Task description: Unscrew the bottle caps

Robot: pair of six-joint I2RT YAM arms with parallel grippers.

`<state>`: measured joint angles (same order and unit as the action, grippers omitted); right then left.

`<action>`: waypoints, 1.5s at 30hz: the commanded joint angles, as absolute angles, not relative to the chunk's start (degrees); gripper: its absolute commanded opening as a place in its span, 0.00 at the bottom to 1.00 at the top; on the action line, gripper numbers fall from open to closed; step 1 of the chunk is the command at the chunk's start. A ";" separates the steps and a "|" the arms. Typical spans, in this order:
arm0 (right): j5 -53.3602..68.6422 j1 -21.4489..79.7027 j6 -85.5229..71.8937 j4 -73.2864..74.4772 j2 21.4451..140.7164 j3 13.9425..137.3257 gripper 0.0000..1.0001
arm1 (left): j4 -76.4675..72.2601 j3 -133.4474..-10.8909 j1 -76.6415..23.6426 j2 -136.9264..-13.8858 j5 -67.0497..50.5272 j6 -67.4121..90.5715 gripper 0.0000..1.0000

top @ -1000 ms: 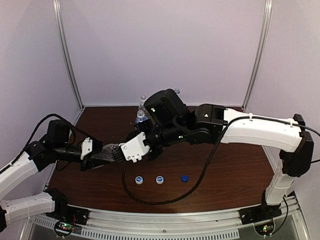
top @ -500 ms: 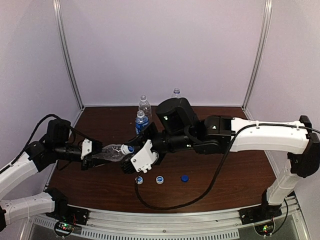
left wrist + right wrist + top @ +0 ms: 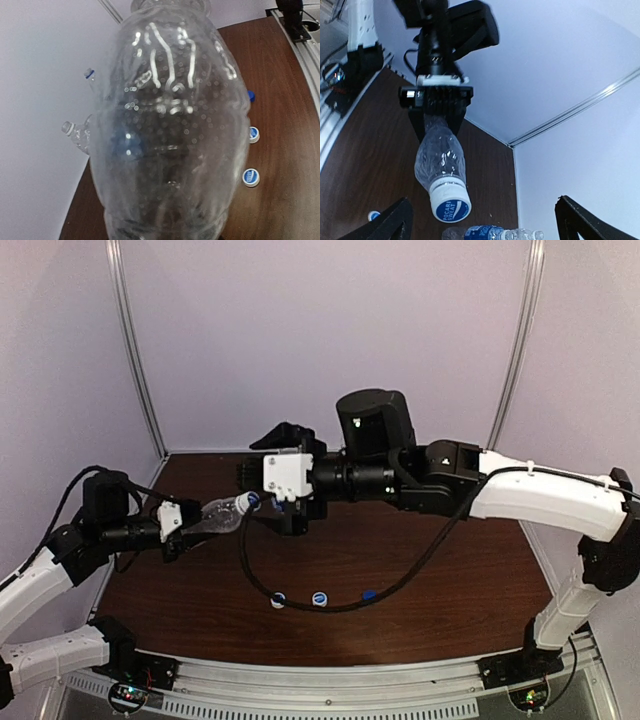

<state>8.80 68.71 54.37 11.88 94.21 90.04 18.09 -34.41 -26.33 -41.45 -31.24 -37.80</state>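
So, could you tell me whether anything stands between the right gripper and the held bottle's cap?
Nothing visible does. The right gripper is open, and the cap faces it across clear air, on the bottle the left gripper holds.

A dark brown wood-grain tabletop [image 3: 450, 580] is closed in on the left, far and right sides by plain pale lilac wall panels [image 3: 330, 330]. A slim silver metal post [image 3: 137, 350] rises from the far left corner, and a second silver post [image 3: 515, 350] from the far right corner. Along the near edge runs a ribbed silver aluminium rail [image 3: 330, 680], with small lit indicator lights [image 3: 127, 696] near its left end and a second light cluster [image 3: 528, 698] near its right end.
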 commanded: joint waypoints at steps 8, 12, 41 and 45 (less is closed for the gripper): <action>28.37 54.88 -22.76 11.78 106.84 113.79 0.85 | -24.88 -30.27 -26.02 -42.74 2.85 -59.64 0.11; 29.62 55.17 -27.12 9.13 108.58 112.89 0.90 | -27.02 -29.73 -26.02 -43.28 3.16 -66.38 0.11; 33.48 57.04 -20.53 16.57 114.61 120.55 0.05 | -23.51 -29.30 -26.02 -42.73 1.99 -65.89 0.11; 32.33 57.99 -4.55 25.90 112.58 121.32 0.00 | -10.01 -32.69 -26.02 -42.20 -5.66 -58.63 0.11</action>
<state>31.77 57.12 -19.33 17.08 113.93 119.22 -22.22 -30.04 -26.33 -42.78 0.62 -65.43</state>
